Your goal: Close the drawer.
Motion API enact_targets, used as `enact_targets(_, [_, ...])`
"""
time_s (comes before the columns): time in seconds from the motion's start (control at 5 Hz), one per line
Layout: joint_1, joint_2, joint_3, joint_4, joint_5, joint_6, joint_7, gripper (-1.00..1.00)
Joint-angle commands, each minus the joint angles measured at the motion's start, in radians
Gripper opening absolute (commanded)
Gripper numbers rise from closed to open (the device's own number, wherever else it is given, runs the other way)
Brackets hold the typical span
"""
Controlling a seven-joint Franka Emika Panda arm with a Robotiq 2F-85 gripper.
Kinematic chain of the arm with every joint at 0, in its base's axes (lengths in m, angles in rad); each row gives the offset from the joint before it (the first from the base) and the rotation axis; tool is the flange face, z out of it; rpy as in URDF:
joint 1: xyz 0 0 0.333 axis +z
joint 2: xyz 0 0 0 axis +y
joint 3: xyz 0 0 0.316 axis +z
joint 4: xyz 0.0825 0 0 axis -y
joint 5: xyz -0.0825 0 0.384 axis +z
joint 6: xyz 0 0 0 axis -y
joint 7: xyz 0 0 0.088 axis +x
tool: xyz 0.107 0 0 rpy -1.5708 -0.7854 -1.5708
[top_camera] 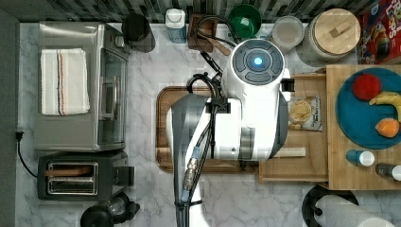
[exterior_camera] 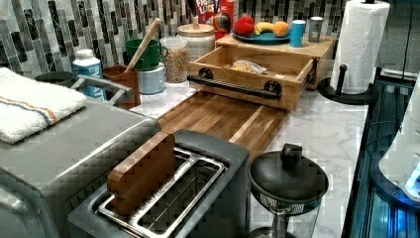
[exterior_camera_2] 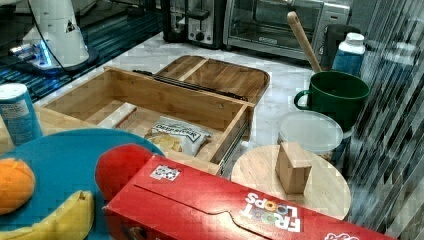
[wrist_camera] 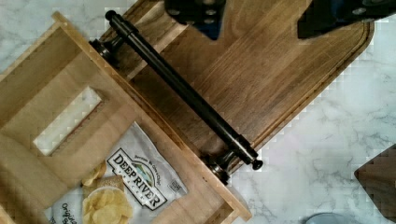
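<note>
The light-wood drawer [exterior_camera: 247, 74] is pulled out from under the cabinet top and stands open. A bag of chips [wrist_camera: 135, 177] lies inside it. A black bar handle [wrist_camera: 182, 91] runs along the drawer's front. In the wrist view my gripper [wrist_camera: 261, 18] hangs open above the dark cutting board [wrist_camera: 280, 79], a short way off the handle, with nothing between its fingers. In the top view my arm [top_camera: 236, 113] covers part of the drawer [top_camera: 293, 165] and of the board.
The cabinet top [top_camera: 340, 165] bears a blue plate [top_camera: 359, 118] of fruit and two small bottles. A toaster oven [top_camera: 75, 85] and toaster [top_camera: 80, 175] stand at the top view's left. Jars, a green mug [exterior_camera_2: 335, 95] and a cereal box [exterior_camera_2: 225, 205] crowd the wall side.
</note>
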Motion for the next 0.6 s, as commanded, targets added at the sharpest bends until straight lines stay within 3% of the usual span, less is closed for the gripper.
enact_targets(0.2, [-0.003,0.005,0.003,0.0,0.0,0.002,-0.012,-1.0])
enact_targets(0.4, [-0.004,0.005,0.004,0.0,0.0,0.002,-0.012,-1.0])
enact_targets(0.6, [-0.008,-0.071,0.01,-0.139,0.069,0.133,-0.184,1.0])
